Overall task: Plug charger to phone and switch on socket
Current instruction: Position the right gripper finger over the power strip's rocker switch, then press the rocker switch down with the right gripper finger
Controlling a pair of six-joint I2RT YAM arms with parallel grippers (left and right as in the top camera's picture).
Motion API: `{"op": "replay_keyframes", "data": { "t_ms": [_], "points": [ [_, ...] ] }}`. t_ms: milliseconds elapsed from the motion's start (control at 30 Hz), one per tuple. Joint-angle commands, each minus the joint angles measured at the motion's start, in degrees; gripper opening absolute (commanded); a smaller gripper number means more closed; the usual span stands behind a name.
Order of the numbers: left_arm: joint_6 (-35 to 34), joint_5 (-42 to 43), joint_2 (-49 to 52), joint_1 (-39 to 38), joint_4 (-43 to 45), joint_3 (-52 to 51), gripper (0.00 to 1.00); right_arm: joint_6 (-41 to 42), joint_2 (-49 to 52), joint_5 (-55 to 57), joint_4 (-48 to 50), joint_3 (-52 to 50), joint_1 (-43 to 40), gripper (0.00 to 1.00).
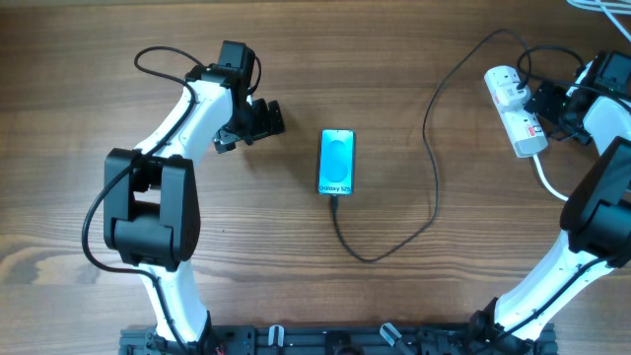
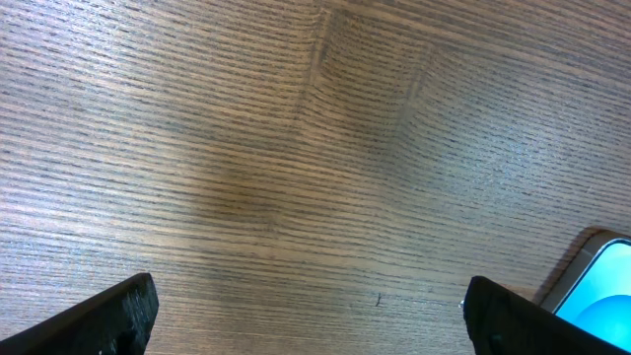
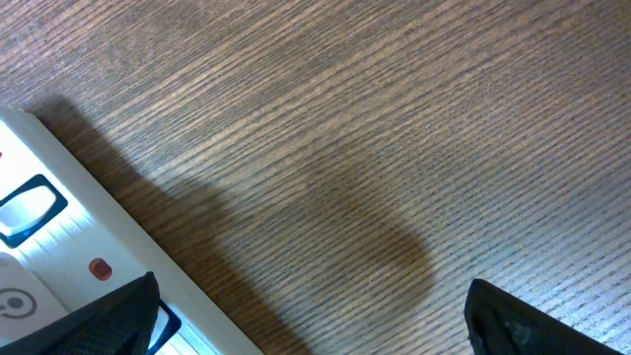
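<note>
The phone (image 1: 336,163) lies flat at the table's middle, teal screen up; one corner shows in the left wrist view (image 2: 598,288). The thin black charger cable (image 1: 431,148) runs from the phone's bottom edge, where its plug tip (image 1: 334,202) sits, in a loop up to the white adapter (image 1: 504,82) on the white socket strip (image 1: 517,110) at the far right. The strip's edge with a small red switch shows in the right wrist view (image 3: 59,256). My left gripper (image 1: 264,119) is open, left of the phone. My right gripper (image 1: 548,104) is open beside the strip.
The strip's thick white cord (image 1: 548,179) curves down past the right arm. Both arm bases stand at the table's front edge. More white cables (image 1: 601,8) lie at the top right corner.
</note>
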Motion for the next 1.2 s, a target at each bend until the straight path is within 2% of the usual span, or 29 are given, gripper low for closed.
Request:
{"op": "replay_keyframes", "data": {
  "t_ms": [0,1167],
  "points": [
    [-0.3,-0.9,-1.4,0.0,0.0,0.2,1.00,-1.2,1.4,-1.1,-1.0,-0.6,0.3,1.00],
    [-0.3,-0.9,-1.4,0.0,0.0,0.2,1.00,-2.7,1.4,-5.4,-5.8,-0.6,0.3,1.00]
  ]
}}
